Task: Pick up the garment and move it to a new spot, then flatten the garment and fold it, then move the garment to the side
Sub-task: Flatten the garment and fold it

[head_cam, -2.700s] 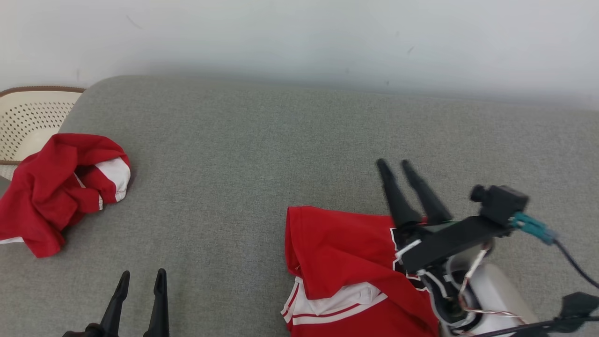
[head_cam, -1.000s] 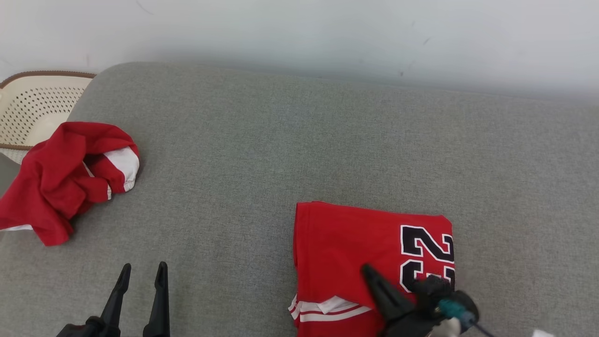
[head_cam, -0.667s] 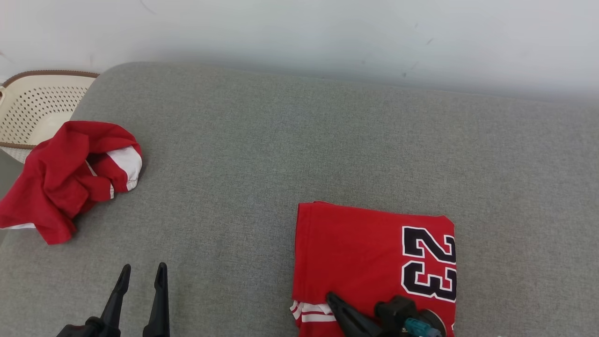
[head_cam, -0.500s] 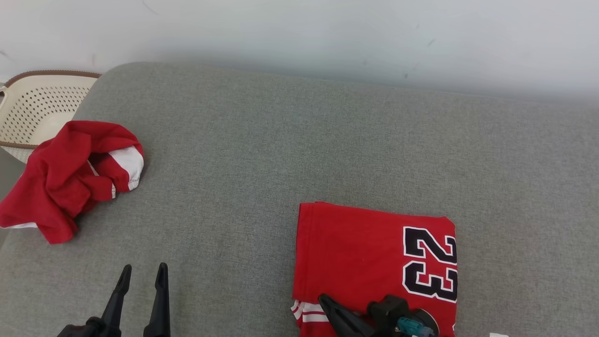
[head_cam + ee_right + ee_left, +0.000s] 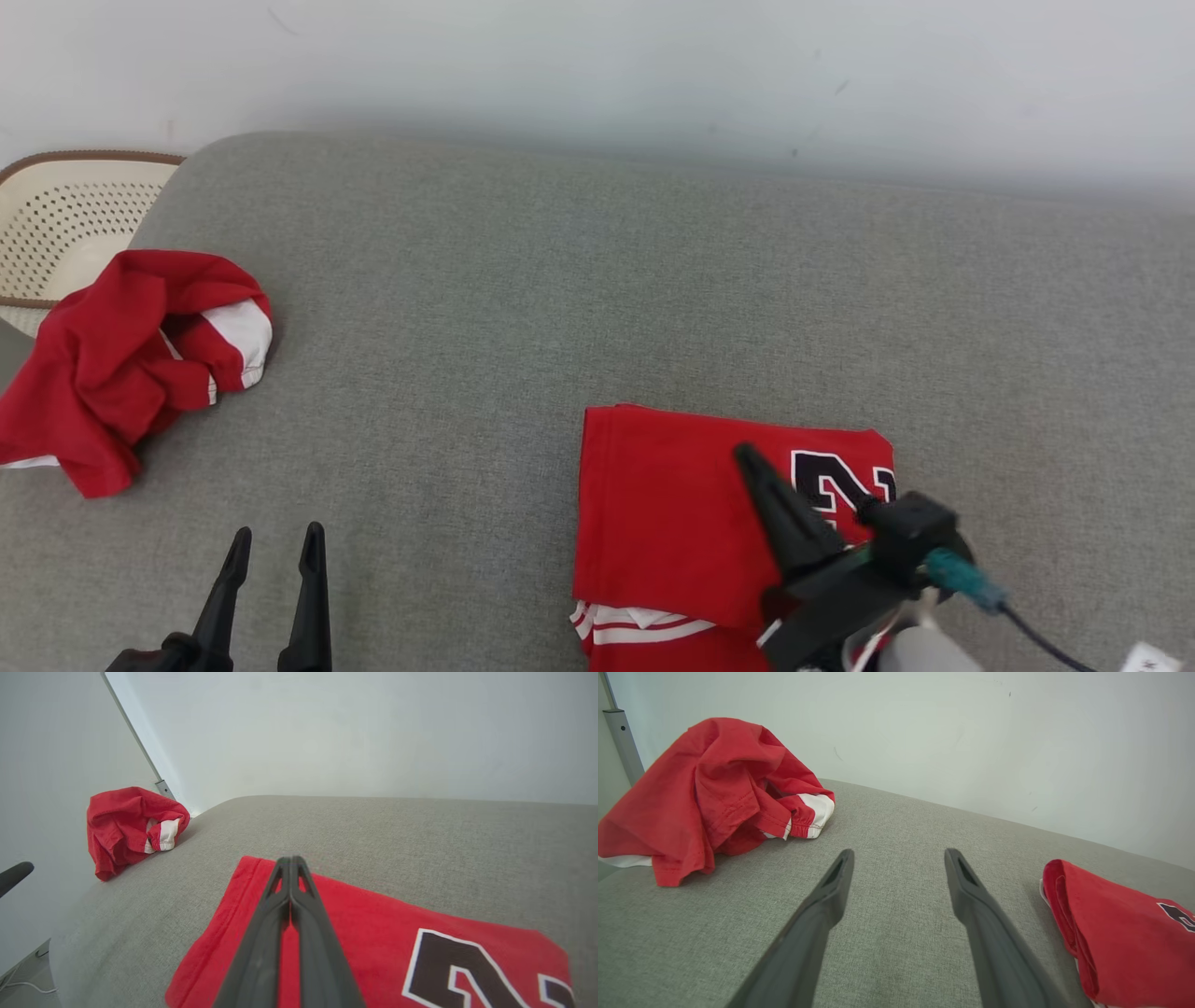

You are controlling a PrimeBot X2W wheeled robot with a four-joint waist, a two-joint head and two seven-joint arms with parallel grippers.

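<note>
Fold looks done; right pincer (image 5: 744, 455), closed and empty, hangs over folded jersey (image 5: 667, 504), left pincer (image 5: 277, 532) spread wide, idle; next: part it, nip an edge, drag aside.

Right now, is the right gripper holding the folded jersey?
No: the right gripper is shut with no cloth in it, over the jersey.

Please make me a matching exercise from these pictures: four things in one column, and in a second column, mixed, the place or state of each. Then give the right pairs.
Things:
1. folded shirt
2. crumpled shirt
3. left claw
4. right claw

Places or states:
a. open, over the bare grey cushion
b. shut, over the folded shirt
c. lying flat, black number on it
d. in a heap, far left

Pairs: 1-c, 2-d, 3-a, 4-b
</note>
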